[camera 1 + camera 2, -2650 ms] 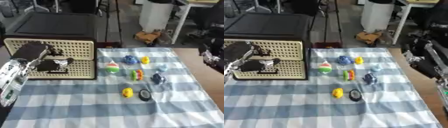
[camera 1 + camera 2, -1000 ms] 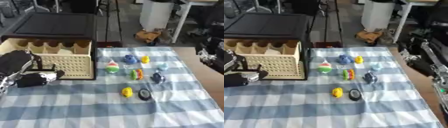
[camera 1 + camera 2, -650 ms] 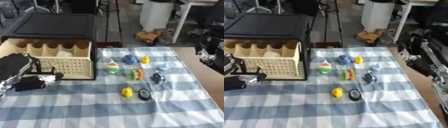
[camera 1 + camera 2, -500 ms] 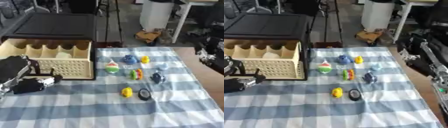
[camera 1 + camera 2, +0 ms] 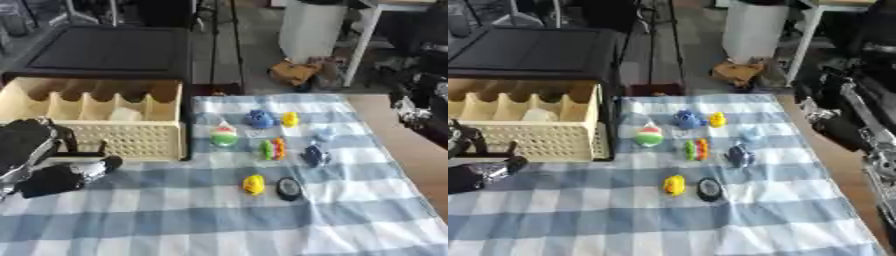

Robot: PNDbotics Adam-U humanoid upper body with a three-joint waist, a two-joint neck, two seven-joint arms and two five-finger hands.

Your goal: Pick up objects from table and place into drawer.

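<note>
The drawer [image 5: 96, 117] has come open since the first pictures: then only its perforated front showed at centre left, flush under the black cabinet [image 5: 109, 47]; now it stands pulled out toward the viewer, its row of tan compartments open to view at upper left, with a pale thing [image 5: 125, 114] lying in one of them. The left hand [image 5: 61, 172] has travelled with it, from the drawer front at centre left down to the lower left of the frame, where it now lies just in front of the drawer front, over the checked cloth [image 5: 219, 215], fingers curled.
</note>
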